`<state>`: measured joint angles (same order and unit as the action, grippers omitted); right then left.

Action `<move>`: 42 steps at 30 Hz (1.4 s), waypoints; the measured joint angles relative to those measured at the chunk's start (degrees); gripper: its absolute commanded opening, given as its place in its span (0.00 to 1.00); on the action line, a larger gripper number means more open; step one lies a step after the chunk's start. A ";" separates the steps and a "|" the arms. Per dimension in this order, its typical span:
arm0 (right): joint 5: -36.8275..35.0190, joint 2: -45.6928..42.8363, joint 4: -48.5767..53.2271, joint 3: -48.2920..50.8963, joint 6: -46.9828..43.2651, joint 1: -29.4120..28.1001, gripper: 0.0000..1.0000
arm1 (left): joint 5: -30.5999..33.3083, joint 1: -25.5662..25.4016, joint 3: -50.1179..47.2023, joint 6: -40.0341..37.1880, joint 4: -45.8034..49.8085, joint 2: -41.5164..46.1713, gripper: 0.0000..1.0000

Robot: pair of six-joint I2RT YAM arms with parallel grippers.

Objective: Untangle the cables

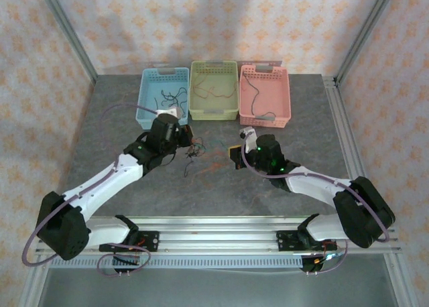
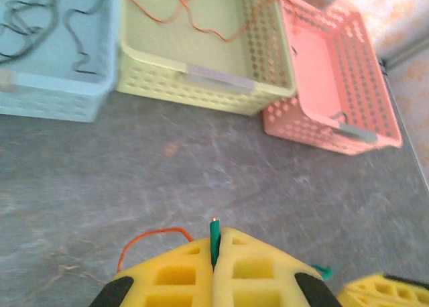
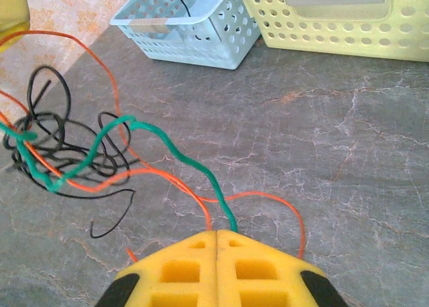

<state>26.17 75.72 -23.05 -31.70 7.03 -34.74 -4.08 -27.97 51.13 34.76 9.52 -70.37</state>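
step: freeing green cable (image 3: 134, 122) from tangle (image 1: 196, 153), mid-frame in top view | left gripper (image 2: 215, 236) — clamped on its tip | right gripper (image 3: 216, 234) — clamped on the same cable | next: open left gripper to release the tip

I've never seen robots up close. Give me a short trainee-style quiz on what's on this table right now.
1. True or false: the left tool is shut on a green cable.
2. What colour are the cables in the blue basket? A black, B green, C yellow.
3. Fill in: the orange cable lies in the ____ basket.
Key: 1 true; 2 A; 3 yellow basket.
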 measured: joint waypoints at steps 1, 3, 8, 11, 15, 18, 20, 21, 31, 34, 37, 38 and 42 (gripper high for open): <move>0.00 0.00 -0.09 0.00 0.00 0.00 0.00 | 0.04 1.11 -0.72 0.33 -0.02 0.76 0.00; 0.00 -0.02 -0.37 0.00 0.00 -0.09 0.00 | -0.09 2.82 -1.90 0.87 0.07 1.79 0.00; 0.02 -0.04 -0.48 0.02 0.00 -0.26 0.00 | -1.18 3.98 -2.89 1.46 0.02 1.97 0.00; 0.02 -0.04 -0.59 0.35 0.00 -0.26 0.00 | -2.45 3.98 -3.28 1.44 -0.50 1.86 0.11; -1.03 -0.09 1.88 0.24 -0.22 -0.26 0.00 | -2.95 4.35 -3.61 1.27 -1.29 1.31 0.60; -1.84 -0.13 12.00 -2.84 -0.20 -0.39 0.00 | -2.56 4.81 -3.63 0.96 -1.42 1.22 0.72; -2.71 -0.76 19.71 -6.16 0.04 -0.83 0.00 | -1.79 4.83 -3.63 0.72 -1.36 1.22 0.77; -3.43 -1.77 23.15 -7.56 0.46 -1.11 0.00 | -1.27 4.87 -3.63 0.61 -1.20 1.22 0.80; -21.14 -9.38 54.21 -17.57 0.48 -4.46 0.00 | -3.37 5.90 -1.95 -1.99 3.37 -0.42 0.83; -29.24 -7.91 59.30 -21.84 -2.38 -7.69 0.00 | -5.20 5.44 -0.15 -3.63 5.31 -3.04 0.82; -34.95 -5.14 61.24 -23.76 -5.09 -9.57 0.00 | -6.73 3.69 2.10 -5.29 7.39 -6.29 0.81; -36.48 -4.33 61.66 -23.80 -5.73 -9.60 0.00 | -7.10 2.80 2.93 -5.88 8.15 -7.39 0.81; -41.33 -3.06 62.73 -23.78 -7.30 -9.46 0.00 | -7.50 -3.17 7.08 -8.55 11.82 -12.04 0.81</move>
<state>-15.16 72.66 39.68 -55.48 -0.27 -44.21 -11.57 -31.14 58.22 26.22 21.34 -82.41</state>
